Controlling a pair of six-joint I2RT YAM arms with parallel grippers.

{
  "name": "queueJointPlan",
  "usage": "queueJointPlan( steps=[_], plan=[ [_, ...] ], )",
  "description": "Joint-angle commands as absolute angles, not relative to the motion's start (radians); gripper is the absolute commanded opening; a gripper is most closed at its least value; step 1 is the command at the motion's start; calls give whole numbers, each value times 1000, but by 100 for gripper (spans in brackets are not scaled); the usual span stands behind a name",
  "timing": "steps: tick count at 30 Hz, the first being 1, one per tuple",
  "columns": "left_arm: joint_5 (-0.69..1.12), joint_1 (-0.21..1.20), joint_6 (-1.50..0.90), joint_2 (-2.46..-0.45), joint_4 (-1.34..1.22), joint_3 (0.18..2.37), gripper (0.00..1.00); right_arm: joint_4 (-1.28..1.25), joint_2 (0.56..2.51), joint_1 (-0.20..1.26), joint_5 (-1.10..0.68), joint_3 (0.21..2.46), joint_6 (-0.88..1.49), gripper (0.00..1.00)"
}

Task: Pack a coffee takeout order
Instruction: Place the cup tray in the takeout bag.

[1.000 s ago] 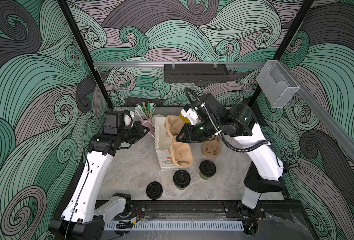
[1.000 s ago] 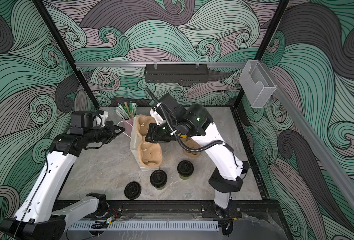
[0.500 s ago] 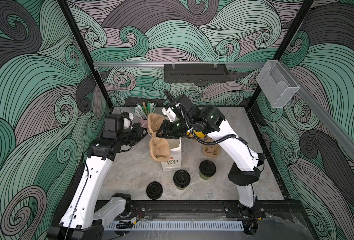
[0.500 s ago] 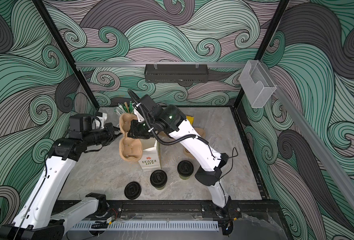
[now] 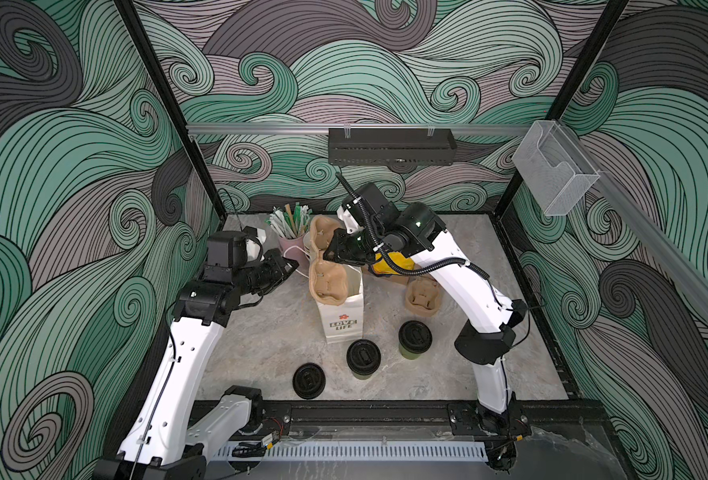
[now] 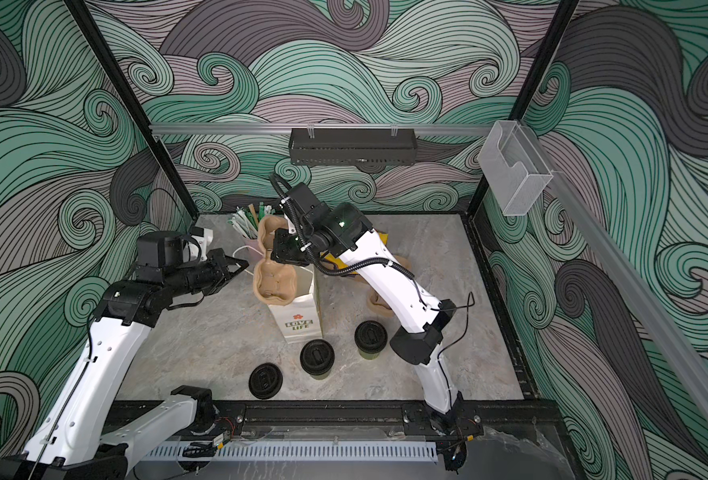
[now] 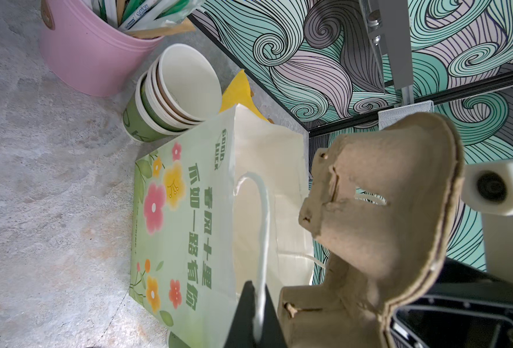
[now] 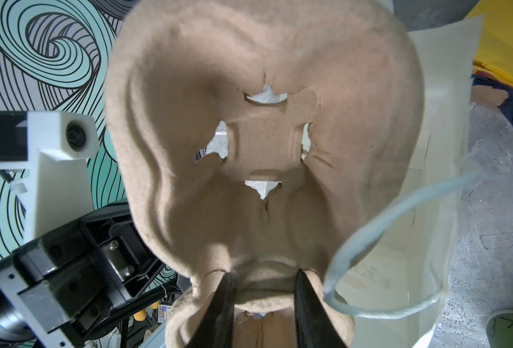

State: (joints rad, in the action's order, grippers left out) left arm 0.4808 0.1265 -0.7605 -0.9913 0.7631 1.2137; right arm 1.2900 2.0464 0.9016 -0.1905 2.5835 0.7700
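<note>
A white paper bag (image 5: 341,324) (image 6: 298,322) with flower print (image 7: 189,211) stands open mid-table. My left gripper (image 5: 292,264) (image 6: 242,264) (image 7: 256,289) is shut on its white cord handle (image 7: 262,226). My right gripper (image 5: 335,249) (image 8: 264,277) is shut on the narrow middle of a brown pulp cup carrier (image 5: 327,282) (image 6: 275,282) (image 7: 384,211) (image 8: 264,105), held tilted over the bag's mouth. Green cups with black lids (image 5: 363,356) (image 5: 415,337) stand in front of the bag. Yellow napkins (image 5: 389,264) (image 7: 237,90) lie behind it.
A pink cup of wrapped straws (image 5: 289,237) (image 7: 92,51) and a stack of open green cups (image 7: 173,93) stand at the back. A second carrier (image 5: 423,297) lies right of the bag. A third black lid (image 5: 309,380) sits front left.
My right gripper has carried the carrier leftward to above the bag's mouth, and the bag now stands upright. My left gripper has kept its hold on the handle.
</note>
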Motion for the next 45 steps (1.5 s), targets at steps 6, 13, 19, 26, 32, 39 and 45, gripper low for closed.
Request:
queueJointPlan(
  steps=[6,13,19,26,32,39,45],
  plan=[
    [522,123,-740,-980,755,1215,0,1285,2067,894,-95,2603,756,29],
    [531,123,-742,-979,750,1203,0,1283,2104,896,-4,2647,724,29],
    [529,123,-743,-981,744,1203,0,1285,2090,904,56,2591,671,29],
    [535,123,-739,-991,736,1210,0,1354,2091,910,46,2605,649,30],
    [574,123,-732,-1003,713,1219,0,1401,2095,912,22,2629,658,30],
    [584,123,-733,-1008,700,1218,0,1474,2098,917,11,2629,681,30],
    [591,123,-739,-1012,694,1216,0,1494,2120,925,-7,2629,692,30]
  ],
)
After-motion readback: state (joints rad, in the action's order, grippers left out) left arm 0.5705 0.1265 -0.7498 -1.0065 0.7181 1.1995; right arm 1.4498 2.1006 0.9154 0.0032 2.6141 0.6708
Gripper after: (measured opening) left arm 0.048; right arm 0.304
